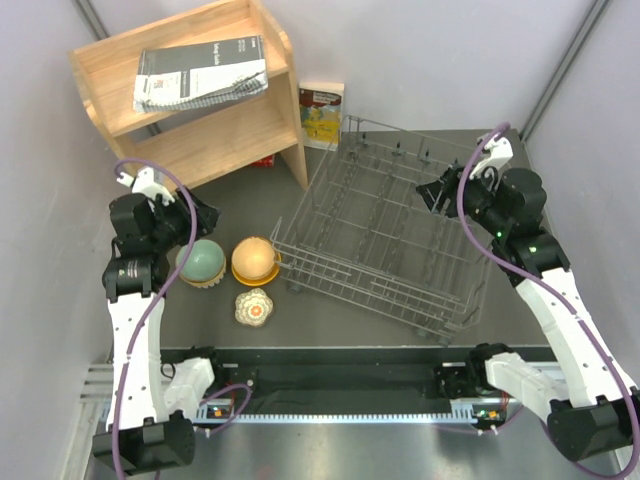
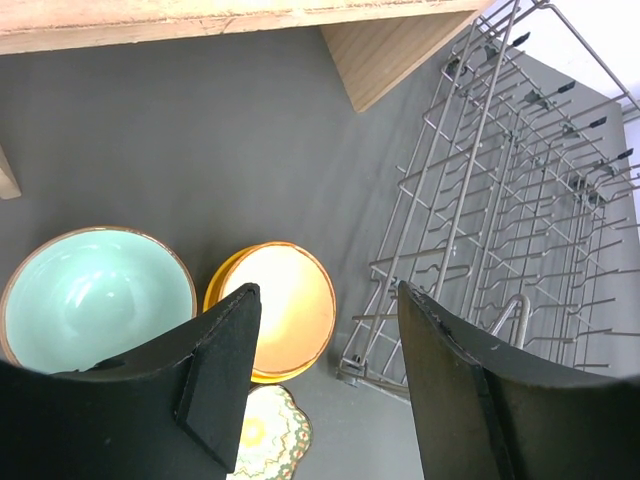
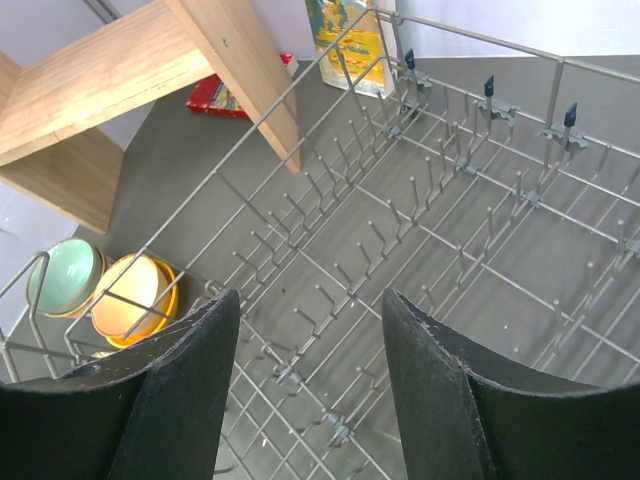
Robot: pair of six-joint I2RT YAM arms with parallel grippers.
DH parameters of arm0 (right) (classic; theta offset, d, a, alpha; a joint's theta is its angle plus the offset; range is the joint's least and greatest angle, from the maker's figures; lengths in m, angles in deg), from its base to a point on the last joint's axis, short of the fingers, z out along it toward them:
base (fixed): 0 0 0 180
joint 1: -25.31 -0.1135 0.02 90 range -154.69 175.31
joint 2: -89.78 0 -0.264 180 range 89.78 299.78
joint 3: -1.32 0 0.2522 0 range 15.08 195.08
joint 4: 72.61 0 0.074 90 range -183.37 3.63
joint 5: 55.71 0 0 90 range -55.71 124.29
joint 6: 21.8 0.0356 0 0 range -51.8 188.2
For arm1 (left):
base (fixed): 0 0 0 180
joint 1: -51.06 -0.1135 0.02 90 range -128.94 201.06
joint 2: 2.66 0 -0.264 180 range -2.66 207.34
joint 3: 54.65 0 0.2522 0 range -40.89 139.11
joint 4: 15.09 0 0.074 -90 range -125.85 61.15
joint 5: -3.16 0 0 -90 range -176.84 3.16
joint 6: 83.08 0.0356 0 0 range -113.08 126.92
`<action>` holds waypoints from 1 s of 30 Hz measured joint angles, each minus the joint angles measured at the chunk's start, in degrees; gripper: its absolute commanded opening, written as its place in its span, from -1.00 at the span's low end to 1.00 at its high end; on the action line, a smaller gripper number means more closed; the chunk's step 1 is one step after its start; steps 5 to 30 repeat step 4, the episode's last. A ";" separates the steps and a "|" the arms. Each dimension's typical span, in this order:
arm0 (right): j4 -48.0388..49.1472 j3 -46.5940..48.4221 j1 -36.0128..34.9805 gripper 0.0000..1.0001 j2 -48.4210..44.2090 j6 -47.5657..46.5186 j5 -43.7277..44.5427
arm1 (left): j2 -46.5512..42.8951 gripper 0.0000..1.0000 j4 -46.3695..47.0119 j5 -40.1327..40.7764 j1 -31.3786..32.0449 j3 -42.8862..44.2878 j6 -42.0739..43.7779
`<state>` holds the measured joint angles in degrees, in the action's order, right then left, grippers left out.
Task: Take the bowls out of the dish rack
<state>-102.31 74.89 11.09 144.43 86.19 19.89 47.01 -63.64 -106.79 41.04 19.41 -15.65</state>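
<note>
At the left of the bench (image 1: pixel 330 330), just beside the dish rack (image 1: pixel 385 245), the bowls stand in three lots, all outside the wire. The teal-green bowl (image 2: pixel 95 300) is cut off at its near edge by the left fingers (image 2: pixel 215 370). From above, something striped seems to show under it, too small to be sure of. The tan-peach bowl (image 2: pixel 290 305) sits nested in the orange-yellow bowl (image 2: pixel 216 288), of which only the rim shows. The scalloped cream bowl (image 2: pixel 272 440) lies nearest the arms, half hidden in the left wrist view. The right arm covers part of the rack's right side from above. A red thing (image 1: pixel 265 160) under the wooden shelf (image 1: pixel 200 130) is mostly hidden. A booklet (image 1: pixel 200 75) lies on the shelf top. The left fingers hang apart above the bowls, gripping nothing. The right fingers (image 3: pixel 180 400) stand apart over the rack's tines, nothing between them.
</note>
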 measured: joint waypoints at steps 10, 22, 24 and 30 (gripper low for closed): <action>0.00 0.00 0.00 0.18 0.00 0.00 0.00 | 0.09 0.22 0.07 -0.13 0.00 -0.04 -0.02; 0.00 0.00 0.00 0.18 0.00 0.00 0.00 | 0.09 0.22 0.07 -0.13 0.00 -0.04 -0.02; 0.00 0.00 0.00 0.18 0.00 0.00 0.00 | 0.09 0.22 0.07 -0.13 0.00 -0.04 -0.02; 0.00 0.00 0.00 0.18 0.00 0.00 0.00 | 0.09 0.22 0.07 -0.13 0.00 -0.04 -0.02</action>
